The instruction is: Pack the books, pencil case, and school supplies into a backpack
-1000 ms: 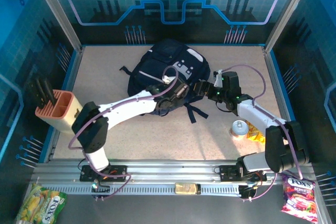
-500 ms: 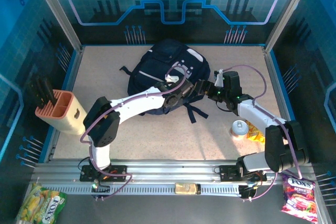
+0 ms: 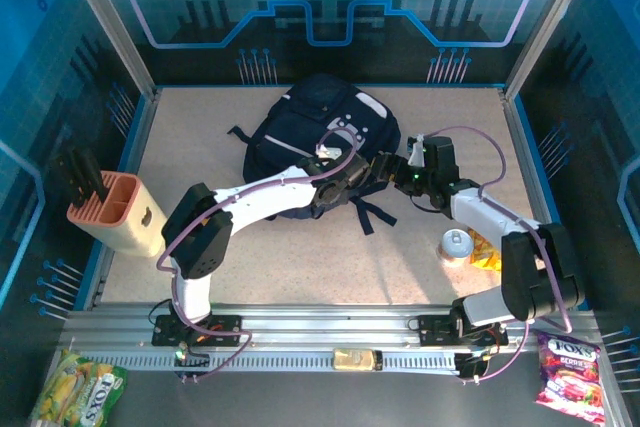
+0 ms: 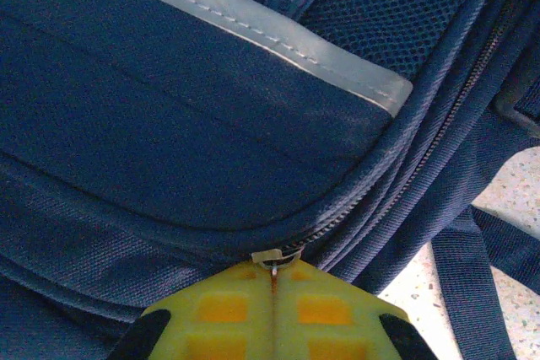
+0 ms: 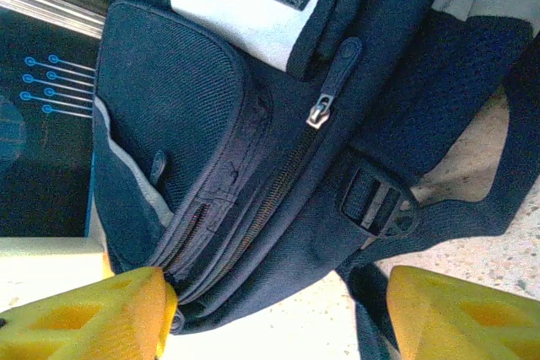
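Note:
The dark navy backpack [image 3: 310, 122] lies at the back middle of the table, straps trailing toward me. My left gripper [image 3: 360, 170] is at its lower right edge. In the left wrist view that gripper [image 4: 274, 269] is shut on a small pale zipper pull [image 4: 274, 255] at the end of a closed zip, below the pale stripe [image 4: 253, 31]. My right gripper [image 5: 283, 309] stands open just right of the backpack [image 5: 253, 166], its fingers either side of the bag's lower corner without pinching it. A flat orange-yellow school supply [image 3: 487, 252] lies under the right forearm. Books and pencil case are out of view.
A pink rack with black pieces [image 3: 105, 202] stands at the left edge. A small round pale object [image 3: 456, 244] sits beside the orange-yellow item. Snack bags [image 3: 570, 372] [image 3: 75, 387] lie outside the front rail. A strap buckle [image 5: 380, 200] hangs near my right fingers.
The left arm reached right along the backpack's lower edge and its jaws closed on the zipper pull. The right gripper barely shifted.

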